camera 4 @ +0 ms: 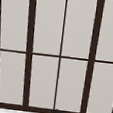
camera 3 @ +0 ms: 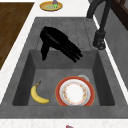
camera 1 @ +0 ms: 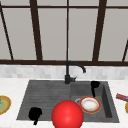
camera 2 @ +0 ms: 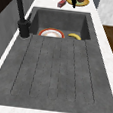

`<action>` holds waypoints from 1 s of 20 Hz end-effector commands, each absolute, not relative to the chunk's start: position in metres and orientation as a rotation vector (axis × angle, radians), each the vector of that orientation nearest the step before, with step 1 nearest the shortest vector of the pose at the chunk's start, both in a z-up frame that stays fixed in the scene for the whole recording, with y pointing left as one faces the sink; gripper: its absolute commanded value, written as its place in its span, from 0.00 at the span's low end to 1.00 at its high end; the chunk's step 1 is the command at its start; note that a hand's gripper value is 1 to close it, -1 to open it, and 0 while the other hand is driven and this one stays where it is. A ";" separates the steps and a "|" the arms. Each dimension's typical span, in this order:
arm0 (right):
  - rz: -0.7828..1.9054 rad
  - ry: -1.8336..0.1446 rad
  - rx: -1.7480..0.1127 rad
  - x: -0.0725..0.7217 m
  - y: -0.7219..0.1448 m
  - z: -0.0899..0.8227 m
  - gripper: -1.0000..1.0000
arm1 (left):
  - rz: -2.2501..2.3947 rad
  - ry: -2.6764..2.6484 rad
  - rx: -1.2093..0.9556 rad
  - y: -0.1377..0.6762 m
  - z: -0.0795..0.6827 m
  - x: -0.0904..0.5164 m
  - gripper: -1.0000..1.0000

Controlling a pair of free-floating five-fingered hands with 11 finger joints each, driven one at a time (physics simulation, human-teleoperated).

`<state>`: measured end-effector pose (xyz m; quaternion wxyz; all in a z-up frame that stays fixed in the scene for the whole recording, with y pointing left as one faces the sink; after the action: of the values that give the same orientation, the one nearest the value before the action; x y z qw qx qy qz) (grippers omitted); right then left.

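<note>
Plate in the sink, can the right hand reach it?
Probably yes: the right hand hangs over the basin behind the plate, nothing between them; the banana lies aside.

Left hand (camera 1: 35,113) low, fingers unclear (dark blob); right hand (camera 1: 95,85) hovering, fingers extended, relaxed.

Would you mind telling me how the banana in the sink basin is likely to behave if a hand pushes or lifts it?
The banana lies flat on its curved side, so a push would probably spin or slide it across the smooth basin floor. It looks small and likely light. Being soft fruit, it may bruise under a hard squeeze.
</note>
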<state>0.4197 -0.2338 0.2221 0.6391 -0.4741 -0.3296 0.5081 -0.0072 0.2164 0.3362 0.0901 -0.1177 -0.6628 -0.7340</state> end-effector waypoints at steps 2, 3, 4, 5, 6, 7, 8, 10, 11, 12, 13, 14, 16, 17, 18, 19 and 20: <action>1.165 -0.712 -0.971 0.406 -0.253 0.231 0.00 | -2.182 -1.971 -0.350 0.216 0.336 -0.007 0.50; 1.172 -0.693 -0.956 0.403 -0.257 0.233 0.00 | -2.182 -1.971 -0.350 0.216 0.336 -0.007 0.50; 1.184 -0.671 -0.941 0.403 -0.260 0.232 0.00 | -2.182 -1.971 -0.350 0.216 0.336 -0.007 0.50; 1.194 -0.658 -0.929 0.402 -0.265 0.233 0.00 | -2.182 -1.971 -0.350 0.216 0.336 -0.007 0.50; 1.203 -0.651 -0.921 0.402 -0.270 0.232 0.00 | -2.182 -1.971 -0.350 0.216 0.336 -0.007 0.50; 1.208 -0.643 -0.915 0.402 -0.276 0.231 0.00 | -2.182 -1.971 -0.350 0.216 0.336 -0.007 0.50; 1.215 -0.634 -0.904 0.402 -0.281 0.232 0.00 | -2.182 -1.971 -0.350 0.216 0.336 -0.007 0.50; 1.223 -0.626 -0.889 0.401 -0.293 0.233 0.00 | -2.182 -1.971 -0.350 0.216 0.336 -0.007 0.50; 1.225 -0.632 -0.884 0.400 -0.300 0.234 0.00 | -2.182 -1.971 -0.350 0.216 0.336 -0.007 0.50; 1.225 -0.631 -0.874 0.399 -0.305 0.235 0.00 | -2.182 -1.971 -0.350 0.216 0.336 -0.007 0.50; 1.221 -0.637 -0.869 0.399 -0.311 0.235 0.00 | -2.182 -1.971 -0.350 0.216 0.336 -0.007 0.50; 1.218 -0.641 -0.867 0.398 -0.317 0.235 0.00 | -2.182 -1.971 -0.350 0.216 0.336 -0.007 0.50; 1.218 -0.647 -0.860 0.398 -0.330 0.236 0.00 | -2.182 -1.971 -0.350 0.216 0.336 -0.007 0.50; 1.214 -0.654 -0.859 0.397 -0.336 0.235 0.00 | -2.182 -1.971 -0.350 0.216 0.336 -0.007 0.50; 1.213 -0.656 -0.859 0.398 -0.343 0.235 0.00 | -2.182 -1.971 -0.350 0.216 0.336 -0.007 0.50; 1.213 -0.657 -0.857 0.398 -0.350 0.235 0.00 | -2.182 -1.971 -0.350 0.216 0.336 -0.007 0.50; 1.212 -0.659 -0.854 0.397 -0.357 0.235 0.00 | -2.182 -1.971 -0.350 0.216 0.336 -0.007 0.50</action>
<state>0.3975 -0.3372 0.2344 0.6819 -0.3933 -0.2852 0.5468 -0.0072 0.2164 0.3362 0.0901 -0.1177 -0.6628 -0.7340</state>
